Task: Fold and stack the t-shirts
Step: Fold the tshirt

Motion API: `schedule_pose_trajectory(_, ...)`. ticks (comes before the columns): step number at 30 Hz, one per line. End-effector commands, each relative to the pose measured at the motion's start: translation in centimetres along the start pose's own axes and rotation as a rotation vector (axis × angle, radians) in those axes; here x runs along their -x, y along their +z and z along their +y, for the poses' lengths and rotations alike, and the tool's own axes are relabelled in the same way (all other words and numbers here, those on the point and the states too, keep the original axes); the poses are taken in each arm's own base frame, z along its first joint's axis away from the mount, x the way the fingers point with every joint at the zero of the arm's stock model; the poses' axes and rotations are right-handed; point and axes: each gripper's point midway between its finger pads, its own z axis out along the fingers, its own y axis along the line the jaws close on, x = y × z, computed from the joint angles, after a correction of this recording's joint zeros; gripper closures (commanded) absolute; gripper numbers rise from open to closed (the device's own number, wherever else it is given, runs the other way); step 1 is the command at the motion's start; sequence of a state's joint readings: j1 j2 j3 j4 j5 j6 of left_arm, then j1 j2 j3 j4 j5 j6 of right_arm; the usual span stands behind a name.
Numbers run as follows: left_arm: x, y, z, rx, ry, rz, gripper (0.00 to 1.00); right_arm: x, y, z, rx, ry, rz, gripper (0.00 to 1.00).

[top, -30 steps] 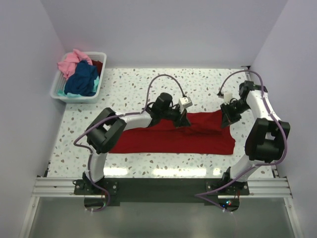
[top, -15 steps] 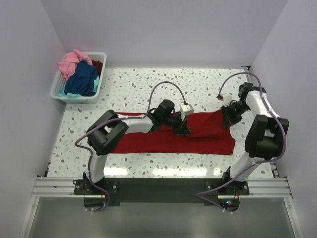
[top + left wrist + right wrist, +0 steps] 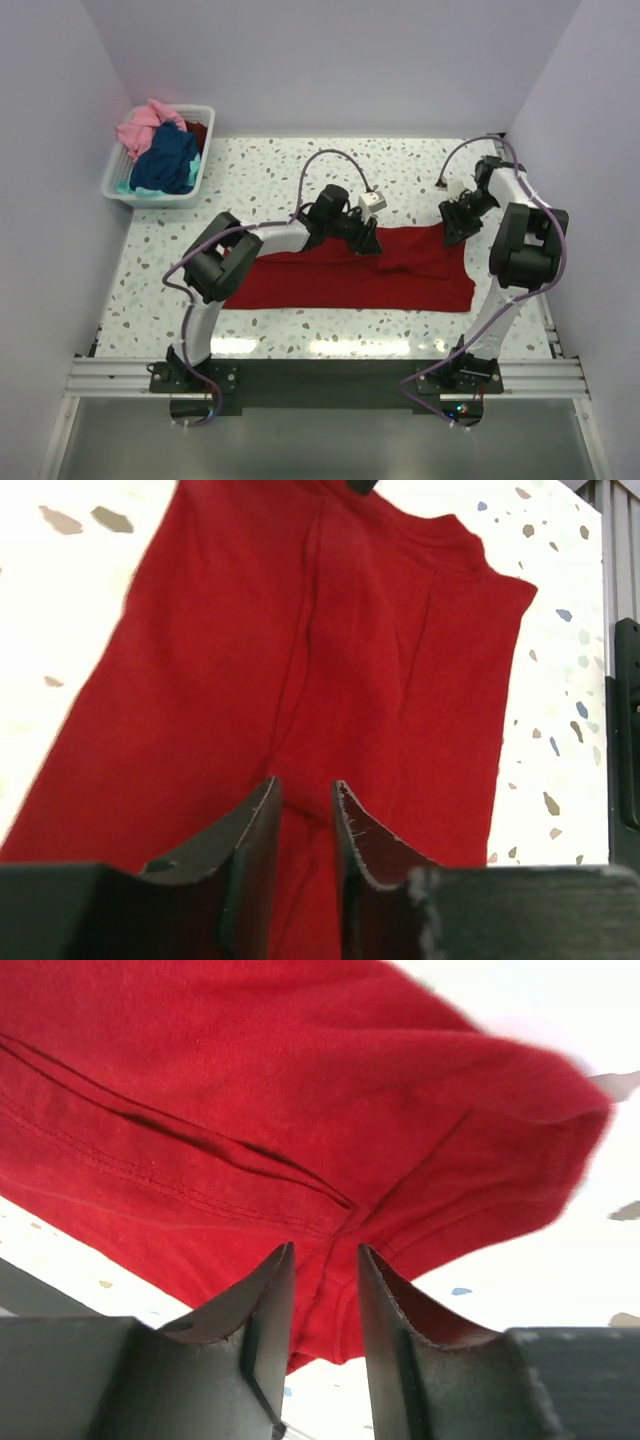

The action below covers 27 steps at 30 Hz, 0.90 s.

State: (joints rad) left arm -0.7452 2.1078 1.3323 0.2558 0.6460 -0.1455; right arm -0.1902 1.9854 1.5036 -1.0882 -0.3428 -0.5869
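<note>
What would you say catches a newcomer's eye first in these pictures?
The red t-shirt stands out, spread flat across the middle of the speckled table. Both arms reach to its far edge: the left pincer is open above the cloth near the middle and the right pincer is open above the far right corner. A white basket in the far left corner holds a heap of pink and blue clothes.

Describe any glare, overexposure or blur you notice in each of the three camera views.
Top external: evenly lit and sharp, but bright glare streaks lie along the near edge of the table. Left wrist: table blown out white, red t-shirt sharp, left claw dark and soft. Right wrist: the shirt's far edge blurs into a washed-out table.
</note>
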Motion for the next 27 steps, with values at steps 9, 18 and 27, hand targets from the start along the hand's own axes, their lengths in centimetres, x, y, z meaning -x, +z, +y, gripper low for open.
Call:
schedule_pose_trajectory(9,-0.5,-15.2,6.6,0.272,-0.117,0.024,0.64,5.5,-3.6,0.5,-0.103,-0.012,-0.119,0.61)
schedule_pose_trajectory(18,-8.8,-23.8,13.6,0.541,-0.367,0.211,0.66,5.8,1.4,-3.5,-0.241,0.038,-0.053,0.73)
schedule_pose_trajectory(27,-16.4,-28.5,16.0,0.734,-0.539,0.362,0.71,3.8,3.5,-8.3,-0.445,0.040,0.070,0.80)
